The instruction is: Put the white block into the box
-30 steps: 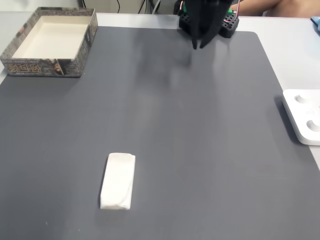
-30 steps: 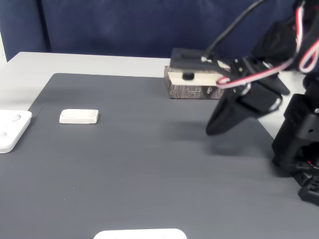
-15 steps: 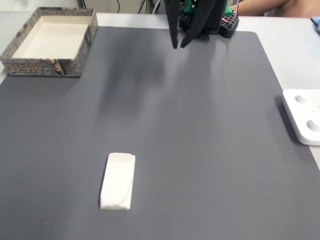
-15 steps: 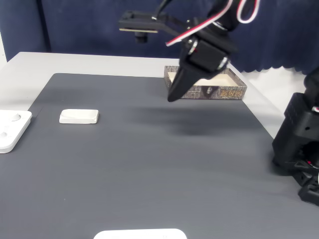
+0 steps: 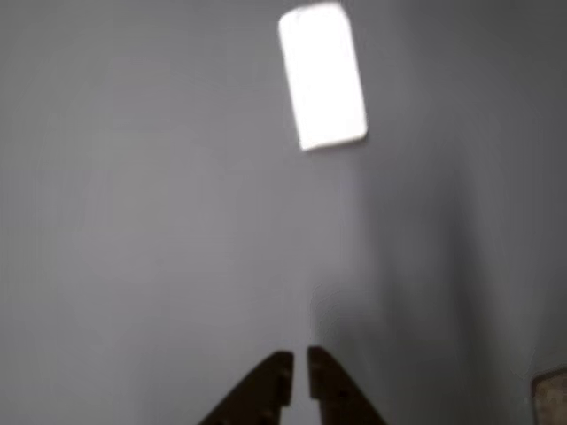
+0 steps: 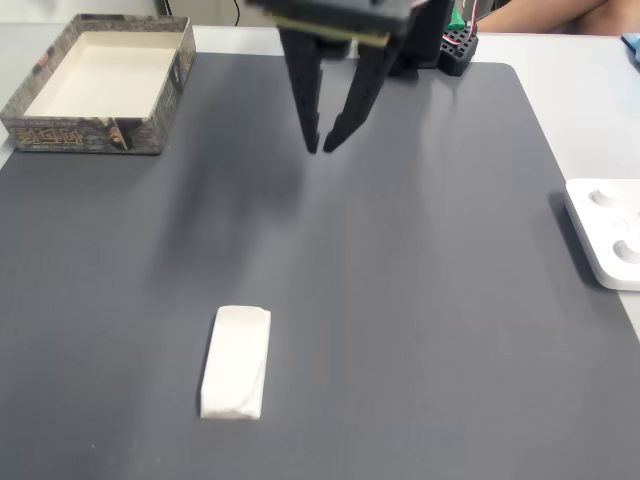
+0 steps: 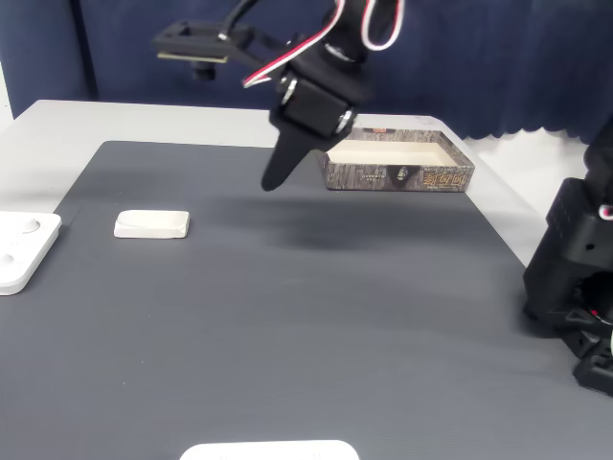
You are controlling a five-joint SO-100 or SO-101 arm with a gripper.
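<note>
Overhead, gripper (image 6: pixel 321 150) slightly parted, empty; white block (image 6: pixel 236 376) well apart; box (image 5: pixel 551 396) cropped.

A pale table (image 6: pixel 580 110) carries a dark grey mat (image 6: pixel 420 300), on which the white block (image 6: pixel 236 362) lies flat, with the box (image 6: pixel 100 80) at its corner and a white plate (image 6: pixel 610 235) at its edge.

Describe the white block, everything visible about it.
The white block is a small, plain, elongated rectangular piece with softly rounded corners and a slightly uneven matte surface. It lies flat on the dark grey mat, alone, touching nothing else. The gripper hangs in the air well short of it, and the box sits at a far corner.
</note>
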